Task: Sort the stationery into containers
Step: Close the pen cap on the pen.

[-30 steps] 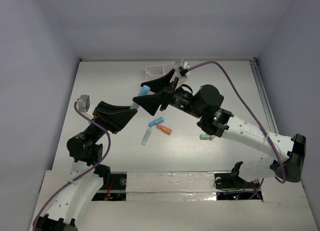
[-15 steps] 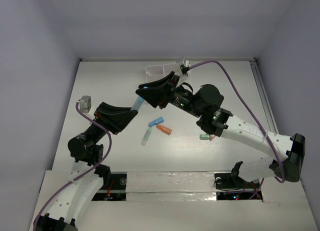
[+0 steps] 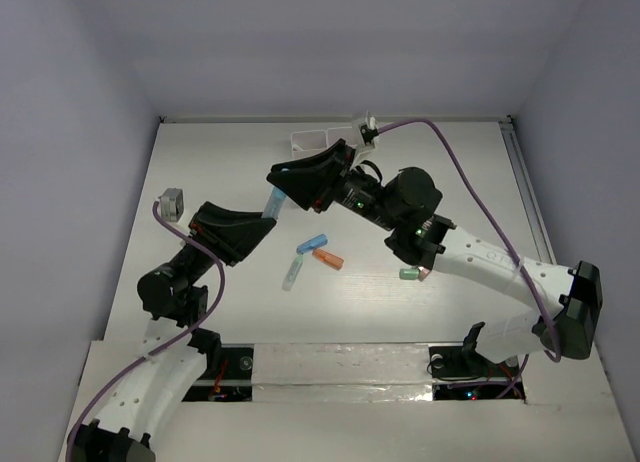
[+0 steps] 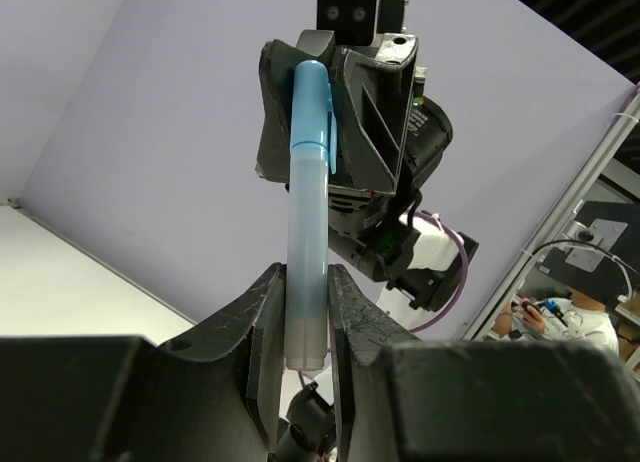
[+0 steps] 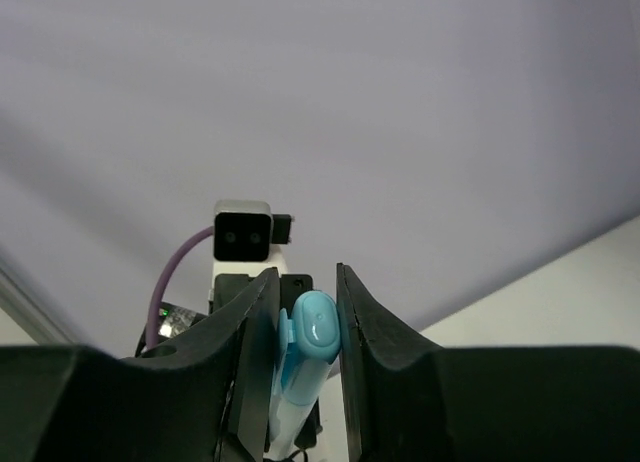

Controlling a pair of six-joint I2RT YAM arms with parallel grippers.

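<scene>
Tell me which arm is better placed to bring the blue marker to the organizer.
Right, probably: the right gripper grips the blue marker by its cap, near the white organizer; the left gripper holds the other end, farther away.

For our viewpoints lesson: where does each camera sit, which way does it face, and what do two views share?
Top: above and behind the bases, facing down on the table; both arms show, left gripper and right gripper on the marker.
Left wrist: faces along its fingers to the marker and right gripper.
Right wrist: faces along its fingers to the marker's cap and the left wrist's camera.
Shared: the marker, in all three.
</scene>
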